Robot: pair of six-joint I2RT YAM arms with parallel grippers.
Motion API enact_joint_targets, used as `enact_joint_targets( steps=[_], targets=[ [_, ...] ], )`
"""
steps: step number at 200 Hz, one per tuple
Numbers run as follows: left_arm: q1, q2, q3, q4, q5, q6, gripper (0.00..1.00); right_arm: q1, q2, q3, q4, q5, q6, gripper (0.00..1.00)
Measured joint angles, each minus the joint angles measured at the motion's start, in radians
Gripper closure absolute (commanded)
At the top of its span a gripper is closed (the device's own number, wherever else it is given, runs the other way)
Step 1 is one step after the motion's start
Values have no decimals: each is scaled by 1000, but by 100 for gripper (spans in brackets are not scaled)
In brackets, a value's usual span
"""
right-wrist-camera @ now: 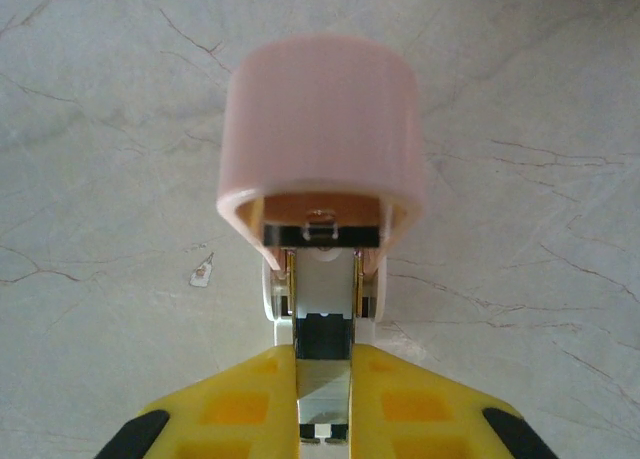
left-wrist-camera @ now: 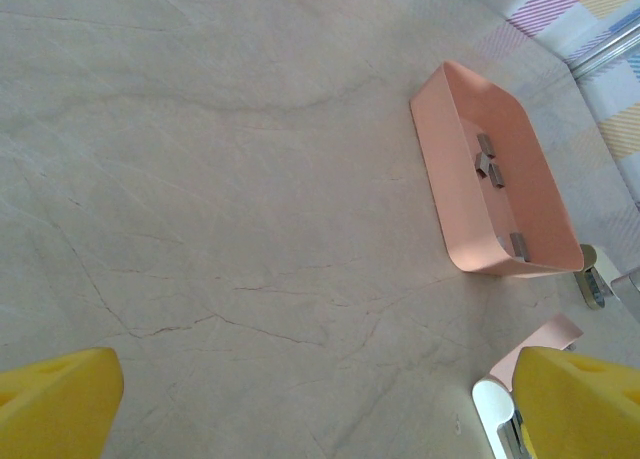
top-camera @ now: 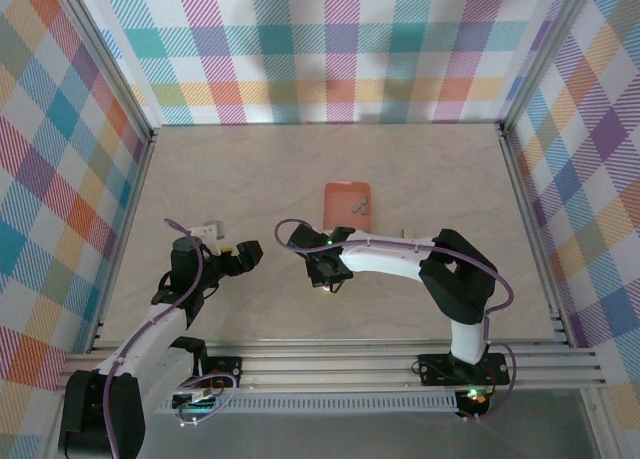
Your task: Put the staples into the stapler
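Rearward, broad tabletop (top-camera: 340, 154) beyond tray (top-camera: 338, 217), stapler (right-wrist-camera: 320, 119).

A lab robot cell. Plaid walls (top-camera: 60, 159) on aluminium framing (top-camera: 330, 364) box in a marbled tabletop (top-camera: 300, 169). Left arm (top-camera: 160, 319) and right arm (top-camera: 385, 259) are bolted at its edge

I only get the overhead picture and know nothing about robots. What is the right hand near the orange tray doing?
Observer: Its wrist camera shows the right hand shut on the near end of the stapler, pink lid flipped up.
Operator: Where are the staples?
Observer: Left wrist camera: grey staples lie loose in the salmon tray, one apart near its end wall.
Operator: And the left hand?
Observer: The left hand is open, yellow fingers wide apart, nothing between them.
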Motion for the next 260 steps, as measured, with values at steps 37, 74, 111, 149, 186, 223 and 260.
enact_joint_targets(
  steps=[37,74,111,149,186,223,260],
  targets=[
    [0,0,0,0,0,0,0,0,1,0,0,0,1,78],
    [0,0,0,0,0,0,0,0,1,1,-11,1,0,73],
    [0,0,0,0,0,0,0,0,0,5,-21,12,1,70],
    [0,0,0,-5,0,0,0,0,-34,7,-23,27,0,68],
    [0,-1,0,-5,0,0,0,0,-88,6,-21,38,0,67],
    [0,-1,0,-7,0,0,0,-26,-166,-81,65,2,5,65],
    [0,-1,0,-7,0,0,0,-82,-200,-183,139,-70,35,65]
  ],
)
